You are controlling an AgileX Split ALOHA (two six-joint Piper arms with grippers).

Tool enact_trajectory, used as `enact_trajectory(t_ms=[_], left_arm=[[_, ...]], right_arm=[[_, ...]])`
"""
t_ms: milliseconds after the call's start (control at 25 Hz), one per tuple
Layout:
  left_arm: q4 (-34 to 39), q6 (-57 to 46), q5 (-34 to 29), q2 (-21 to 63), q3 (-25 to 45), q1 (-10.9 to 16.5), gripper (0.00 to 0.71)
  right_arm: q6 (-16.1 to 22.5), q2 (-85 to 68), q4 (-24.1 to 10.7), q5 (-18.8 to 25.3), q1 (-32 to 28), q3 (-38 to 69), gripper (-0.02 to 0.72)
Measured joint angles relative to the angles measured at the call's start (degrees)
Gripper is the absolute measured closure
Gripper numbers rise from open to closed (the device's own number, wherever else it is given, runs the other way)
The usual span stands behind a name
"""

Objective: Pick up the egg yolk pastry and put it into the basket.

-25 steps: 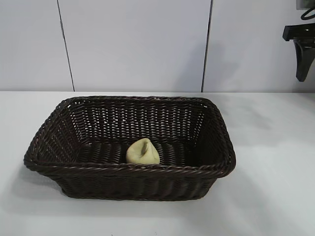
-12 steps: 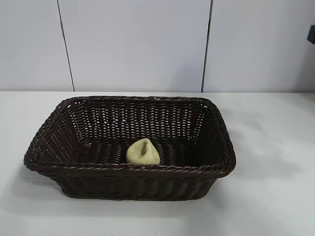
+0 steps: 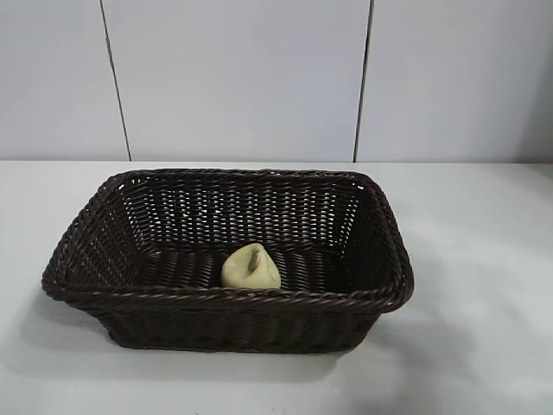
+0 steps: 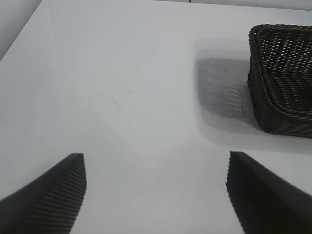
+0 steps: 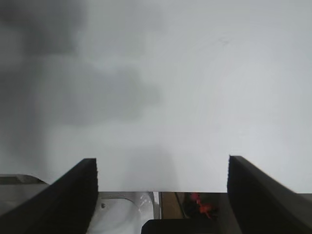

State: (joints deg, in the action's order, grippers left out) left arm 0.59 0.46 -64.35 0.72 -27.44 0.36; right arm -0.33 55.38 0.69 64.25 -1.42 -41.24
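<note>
Both grippers — left gripper [image 4: 156,195], right gripper [image 5: 162,195] — wide open, empty, over bare table [image 3: 484,259]; egg yolk pastry [image 3: 251,268] inside basket [image 3: 229,298].

egg yolk pastry [image 3: 251,267] in basket [image 3: 226,299], against its front wall, on table [image 3: 484,285]

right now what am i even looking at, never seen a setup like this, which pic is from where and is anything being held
This is a table robot with two arms, each ending in a two-finger gripper. The wide picture comes from a camera outside the rig: it shows a dark wicker basket on a white table, with a small pale-yellow egg yolk pastry lying inside it. Neither arm shows there. The other two pictures come from cameras on the arms' wrists. The left gripper is open over bare table, with a corner of the basket ahead of it. The right gripper is open too, at the table's edge. Neither holds anything, so the pastry looks already delivered.
</note>
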Motion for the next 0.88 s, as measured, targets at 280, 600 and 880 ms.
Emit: enact_trajectory(t_ms=[280, 600, 880], left_arm=[[0.0, 0.0, 0.0, 0.0, 0.0, 0.0, 0.136], [0.0, 0.0, 0.0, 0.0, 0.0, 0.0, 0.136], [0.0, 0.0, 0.0, 0.0, 0.0, 0.0, 0.136]], right_arm=[[-1.3, -19.9, 0.0, -3.8, 0.0, 12.3, 0.167], [-1.3, -39.2, 0.2, -3.7, 0.0, 14.3, 0.167], [-1.3, -49.9, 0.2, -2.8, 0.0, 14.3, 0.167]])
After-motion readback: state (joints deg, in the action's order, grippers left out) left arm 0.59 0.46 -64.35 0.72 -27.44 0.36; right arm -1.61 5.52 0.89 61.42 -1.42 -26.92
